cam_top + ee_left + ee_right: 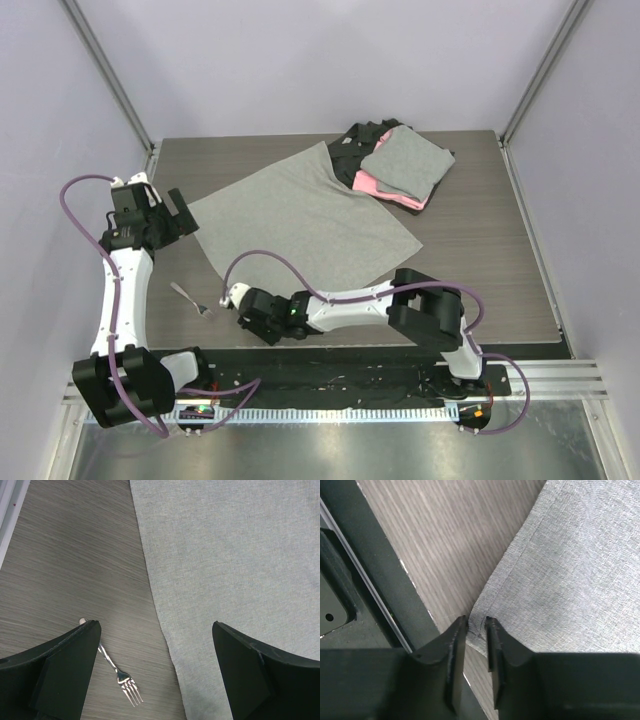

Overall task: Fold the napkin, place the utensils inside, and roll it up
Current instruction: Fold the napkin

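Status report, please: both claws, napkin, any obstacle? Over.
Left claw open above napkin edge. Right claw shut on its near corner. Napkin flat, unfolded. Fork lies beside it, nothing blocking.

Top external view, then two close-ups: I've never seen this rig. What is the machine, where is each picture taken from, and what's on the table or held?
These are two robot arms bolted at the near edge of the table. The top picture looks down from above and behind them. The other two come from a camera on each wrist, so the dark shapes there are that arm's own fingers. On the table lie a grey napkin spread out, a fork beside its near-left edge, and a cloth stack at the far side. The left end effector is open over the napkin's left edge, holding nothing. The right end effector is pinched on the napkin's near corner.
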### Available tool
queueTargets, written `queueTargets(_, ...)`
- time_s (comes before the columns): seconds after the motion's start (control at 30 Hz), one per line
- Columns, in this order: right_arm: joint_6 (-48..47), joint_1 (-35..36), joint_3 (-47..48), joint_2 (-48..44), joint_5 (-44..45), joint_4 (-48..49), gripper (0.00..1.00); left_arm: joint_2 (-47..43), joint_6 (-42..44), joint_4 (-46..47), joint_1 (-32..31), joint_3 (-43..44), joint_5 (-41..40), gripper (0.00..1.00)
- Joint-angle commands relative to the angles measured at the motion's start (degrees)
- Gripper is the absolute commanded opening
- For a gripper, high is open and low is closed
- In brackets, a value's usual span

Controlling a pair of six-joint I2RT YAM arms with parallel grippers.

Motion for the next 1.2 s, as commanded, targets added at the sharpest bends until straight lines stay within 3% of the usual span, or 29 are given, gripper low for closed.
queueTargets(0.0, 2.70, -0.70, -3.82, 4.73, -4.76, -4.69, 0.25, -1.29, -0.15, 1.46, 0.10, -0.07, -0.34, 1.00)
queueTargets(0.4, 3.31, -0.35, -2.15, 3.60, -12.67, -3.99, 0.01, -1.99, -0.15, 1.37, 0.10, 0.02, -0.69, 1.00)
queueTargets(0.6, 4.10, 1.40, 0.13, 2.98, -14.87, -3.99, 0.01, -2.69, -0.24, 1.46, 0.19, -0.16, -1.22, 1.00)
queueTargets(0.83, 4.98, 1.93, 0.23, -1.32, -10.67, -3.55, 0.01, -3.13, -0.15, 1.64, 0.10, -0.16, -1.66, 1.00)
queueTargets(0.93, 3.84, 1.23, 0.40, -3.70, -6.79, -4.34, 0.01, -3.13, -0.24, 1.55, 0.10, -0.16, -1.84, 1.00)
queueTargets(1.17, 1.73, -2.98, 1.72, -8.09, -6.79, -4.69, 0.01, -2.87, -0.32, 1.64, 0.10, -0.25, -2.01, 1.00)
